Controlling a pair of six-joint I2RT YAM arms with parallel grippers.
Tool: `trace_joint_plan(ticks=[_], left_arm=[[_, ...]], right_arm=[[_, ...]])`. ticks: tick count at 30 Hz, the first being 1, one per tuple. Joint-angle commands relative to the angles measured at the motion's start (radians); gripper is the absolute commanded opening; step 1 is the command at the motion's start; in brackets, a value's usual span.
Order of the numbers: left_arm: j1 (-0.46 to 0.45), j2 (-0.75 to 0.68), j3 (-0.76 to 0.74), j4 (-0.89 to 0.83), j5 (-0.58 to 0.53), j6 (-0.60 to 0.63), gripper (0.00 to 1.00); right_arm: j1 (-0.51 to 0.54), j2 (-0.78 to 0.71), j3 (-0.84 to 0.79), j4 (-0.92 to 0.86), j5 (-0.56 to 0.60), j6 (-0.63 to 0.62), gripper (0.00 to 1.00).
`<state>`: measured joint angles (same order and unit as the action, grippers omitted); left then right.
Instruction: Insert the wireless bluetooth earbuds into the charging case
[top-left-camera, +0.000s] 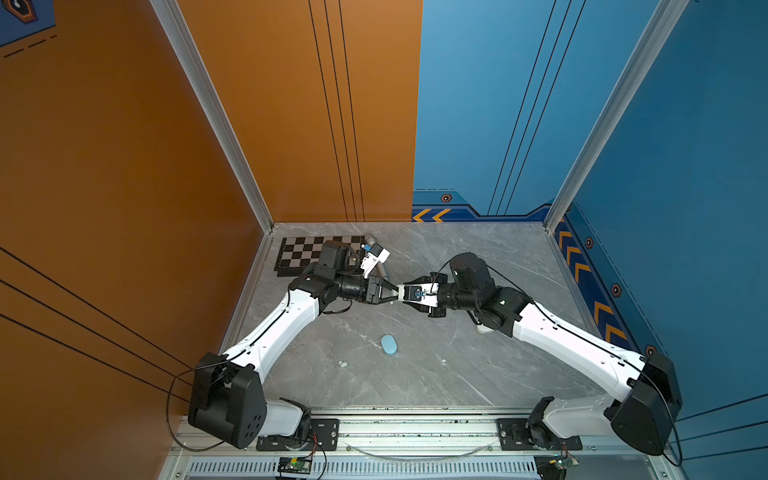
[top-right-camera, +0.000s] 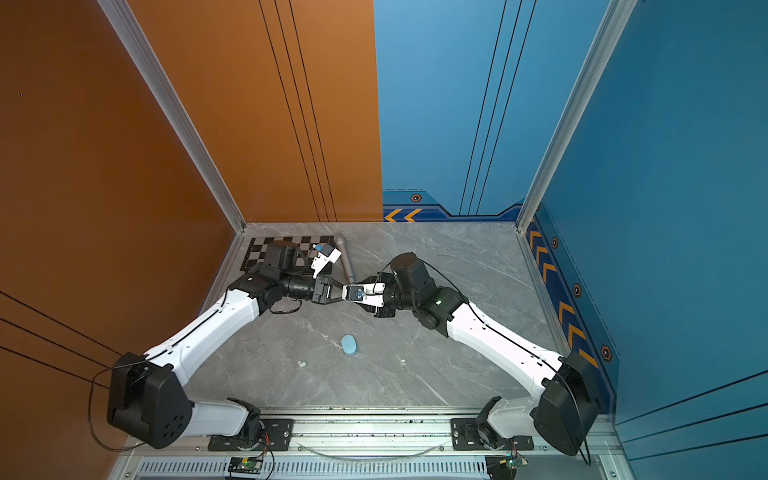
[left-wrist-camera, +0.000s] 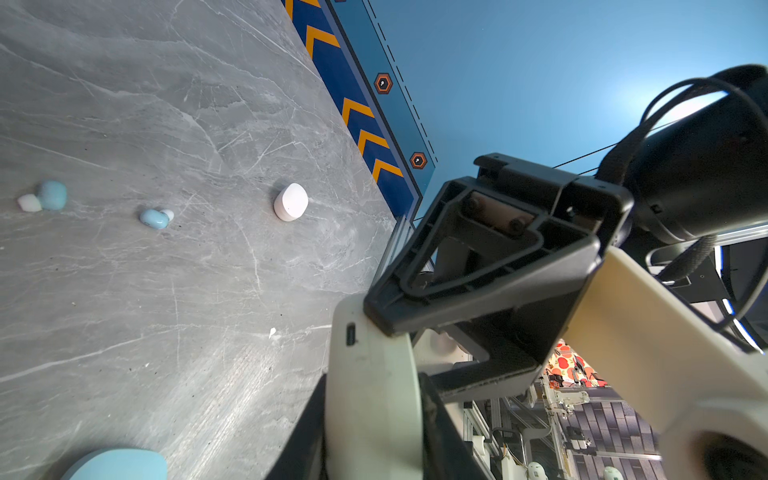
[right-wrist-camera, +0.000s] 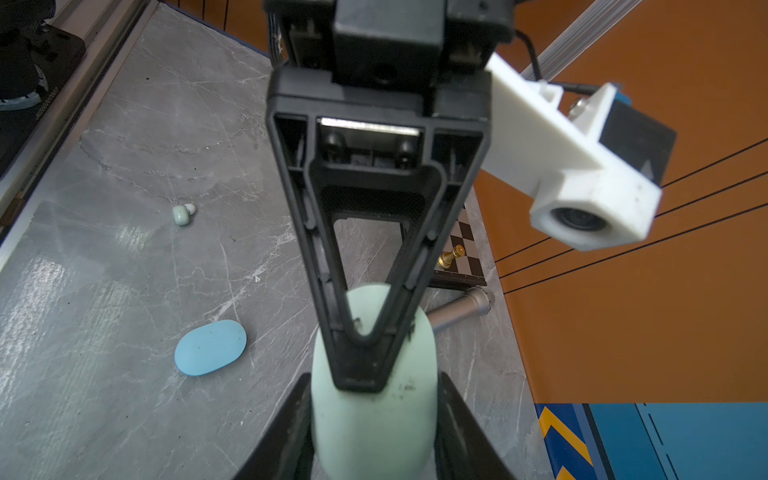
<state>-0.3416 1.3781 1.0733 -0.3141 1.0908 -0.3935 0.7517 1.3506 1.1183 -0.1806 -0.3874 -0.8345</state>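
A pale mint charging case (right-wrist-camera: 374, 415) hangs above the table's middle, held from both sides. My left gripper (left-wrist-camera: 374, 419) is shut on it, the case (left-wrist-camera: 370, 395) standing edge-on between its black fingers. My right gripper (right-wrist-camera: 374, 432) is shut on its other end. In both top views the two grippers (top-left-camera: 390, 293) (top-left-camera: 402, 293) meet tip to tip and hide the case. Loose earbuds lie on the table: a mint one (right-wrist-camera: 181, 215), a pale blue one (left-wrist-camera: 153, 218), and a blue and a white one together (left-wrist-camera: 52, 195). Whether the case's lid is open I cannot tell.
A pale blue case (top-left-camera: 389, 345) (top-right-camera: 349, 345) lies shut in front of the grippers. A white case (left-wrist-camera: 291, 202) sits near the right arm. At the back left are a chessboard (top-left-camera: 307, 255) with a gold piece (right-wrist-camera: 451, 255) and a metal cylinder (right-wrist-camera: 461, 307).
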Motion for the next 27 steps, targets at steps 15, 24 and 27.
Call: trace_joint_plan(ticks=[15, 24, 27], left_arm=[[0.017, -0.204, -0.113, 0.117, -0.270, 0.322, 0.61], [-0.120, -0.263, -0.079, -0.050, -0.372, 0.811, 0.68], [-0.144, -0.239, -0.053, -0.070, -0.353, 0.837, 0.66]], right_arm=[[-0.162, -0.002, 0.087, -0.220, -0.328, 0.356, 0.27], [-0.215, 0.020, 0.113, -0.307, -0.481, 0.465, 0.25], [-0.215, 0.020, 0.120, -0.312, -0.507, 0.464, 0.24]])
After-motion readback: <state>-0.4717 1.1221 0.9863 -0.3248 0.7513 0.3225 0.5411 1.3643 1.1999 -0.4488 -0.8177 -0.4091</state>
